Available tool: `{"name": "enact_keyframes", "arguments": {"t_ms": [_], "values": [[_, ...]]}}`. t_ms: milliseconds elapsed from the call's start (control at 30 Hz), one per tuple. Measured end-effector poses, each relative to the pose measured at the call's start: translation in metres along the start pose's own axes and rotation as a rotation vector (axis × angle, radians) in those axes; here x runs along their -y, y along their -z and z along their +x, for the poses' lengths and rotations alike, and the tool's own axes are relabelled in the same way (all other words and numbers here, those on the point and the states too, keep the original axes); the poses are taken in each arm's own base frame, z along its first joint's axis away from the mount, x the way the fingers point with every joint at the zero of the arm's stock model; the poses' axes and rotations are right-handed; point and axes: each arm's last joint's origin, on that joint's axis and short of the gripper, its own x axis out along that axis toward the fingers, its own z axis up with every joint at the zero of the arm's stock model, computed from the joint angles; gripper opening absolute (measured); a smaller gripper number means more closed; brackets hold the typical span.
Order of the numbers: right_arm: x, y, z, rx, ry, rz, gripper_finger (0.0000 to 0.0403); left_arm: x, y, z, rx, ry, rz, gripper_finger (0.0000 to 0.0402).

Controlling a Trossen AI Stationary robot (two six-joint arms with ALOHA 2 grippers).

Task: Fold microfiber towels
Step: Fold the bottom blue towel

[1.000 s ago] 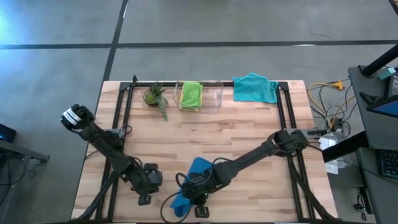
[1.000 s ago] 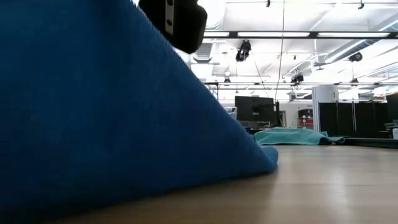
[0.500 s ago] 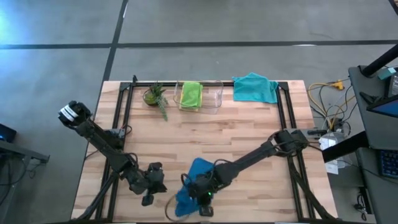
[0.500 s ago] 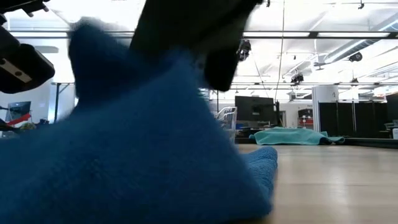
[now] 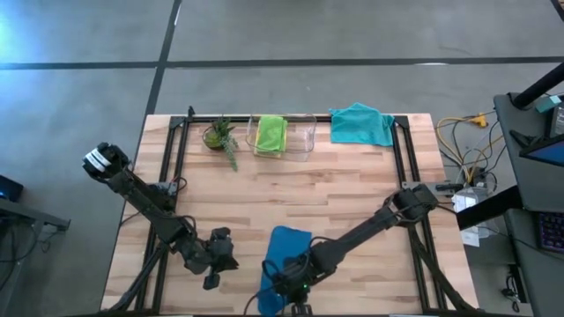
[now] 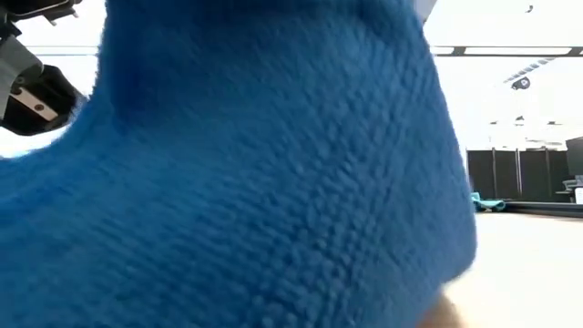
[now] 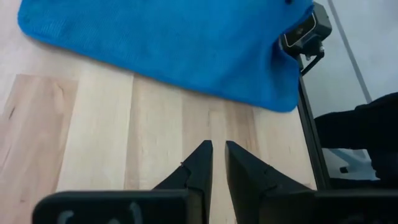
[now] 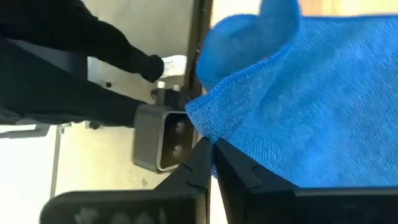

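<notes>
Blue towel point(image 5: 284, 254) sits at the table's point(image 5: 352, 189) near edge, its corner pinched in the right gripper point(image 8: 211, 155). Just beside it, the left gripper point(image 7: 217, 163) hovers, fingers nearly shut, empty. Far back: lime green towel point(image 5: 270, 134) in the clear bin point(image 5: 301, 136), teal towel point(image 5: 361, 123) alongside.

Nubbly matt blue cloth point(image 6: 273, 182) on smooth pale butcher-block wood table point(image 5: 352, 202).
</notes>
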Motion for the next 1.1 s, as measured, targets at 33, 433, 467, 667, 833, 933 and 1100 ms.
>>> {"name": "enact_keyframes", "arguments": {"t_ms": [33,433,467,667,833,933,1100], "values": [[0.001,0.001,0.0,-0.009,0.005,0.01,0.0019,0.0,0.0,0.0,0.003,0.002,0.003,0.0028],[-0.001,0.014,-0.027,-0.07,0.186,0.098,0.0155,-0.001,-0.001,0.0,-0.003,-0.007,0.015,0.0028],[0.001,0.015,-0.029,-0.034,0.259,0.112,0.0158,-0.002,-0.001,0.0,-0.003,-0.009,0.02,0.0028],[0.052,0.02,-0.025,-0.003,0.446,0.263,0.0144,-0.008,-0.005,0.002,0.004,-0.032,0.009,0.0028],[0.095,0.031,-0.021,-0.066,0.51,0.341,0.011,-0.018,-0.009,0.003,-0.011,-0.08,-0.025,0.0028],[0.114,0.033,-0.026,-0.09,0.523,0.32,0.0091,-0.023,-0.014,0.001,-0.001,-0.096,-0.051,0.0028],[0.162,0.025,-0.041,-0.077,0.576,0.261,0.0071,-0.037,-0.024,0.001,0.016,-0.145,-0.09,0.0028]]}}
